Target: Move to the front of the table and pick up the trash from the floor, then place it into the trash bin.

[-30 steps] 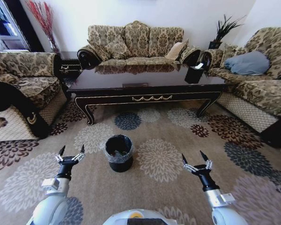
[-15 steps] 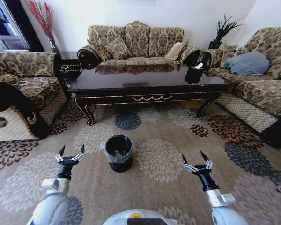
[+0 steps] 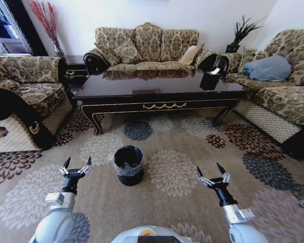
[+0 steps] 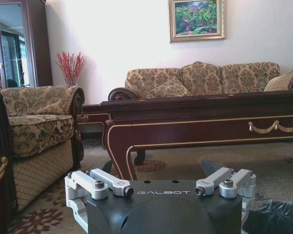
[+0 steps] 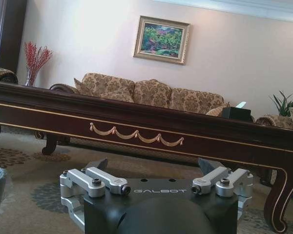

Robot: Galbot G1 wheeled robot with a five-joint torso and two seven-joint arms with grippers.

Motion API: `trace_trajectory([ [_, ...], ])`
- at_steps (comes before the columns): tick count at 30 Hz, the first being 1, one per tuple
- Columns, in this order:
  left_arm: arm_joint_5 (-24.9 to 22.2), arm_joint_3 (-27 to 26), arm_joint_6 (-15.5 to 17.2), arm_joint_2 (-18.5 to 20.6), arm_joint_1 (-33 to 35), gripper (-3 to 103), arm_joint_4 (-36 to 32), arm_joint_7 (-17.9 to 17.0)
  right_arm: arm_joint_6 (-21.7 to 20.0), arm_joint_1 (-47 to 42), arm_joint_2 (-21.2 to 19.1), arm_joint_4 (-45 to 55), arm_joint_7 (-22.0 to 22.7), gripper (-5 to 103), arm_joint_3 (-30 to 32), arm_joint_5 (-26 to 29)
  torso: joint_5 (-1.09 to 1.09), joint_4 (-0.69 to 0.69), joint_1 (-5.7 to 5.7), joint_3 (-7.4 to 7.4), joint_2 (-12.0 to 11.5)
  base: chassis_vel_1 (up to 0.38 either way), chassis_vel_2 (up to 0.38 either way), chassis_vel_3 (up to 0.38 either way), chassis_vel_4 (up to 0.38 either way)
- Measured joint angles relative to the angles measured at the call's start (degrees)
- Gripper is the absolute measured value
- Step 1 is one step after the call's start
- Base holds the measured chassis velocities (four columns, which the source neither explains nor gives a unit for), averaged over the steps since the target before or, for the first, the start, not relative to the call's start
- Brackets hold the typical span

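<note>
Both grippers, left (image 3: 76, 171) and right (image 3: 213, 178), hang wide open and empty over the floor (image 3: 182, 202), so hunting trash risks bumping the bin (image 3: 128, 164) between them.

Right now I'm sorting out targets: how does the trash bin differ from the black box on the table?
The trash bin is round and stands on the floor; the black box is square and sits on the table. The bin has a crinkled bag liner; the box shows white paper on top. Both are black.
</note>
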Motion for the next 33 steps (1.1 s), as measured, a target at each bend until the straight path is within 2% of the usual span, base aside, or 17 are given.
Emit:
trace_trajectory([
  [33, 0.0, 0.0, 0.0, 0.0, 0.0, 100, 0.0, 0.0, 0.0, 0.0, 0.0, 0.0, 0.0, 100, 0.0, 0.0, 0.00, 0.00, 0.00, 0.00, 0.0, 0.124, -0.117, -0.113, 0.125],
])
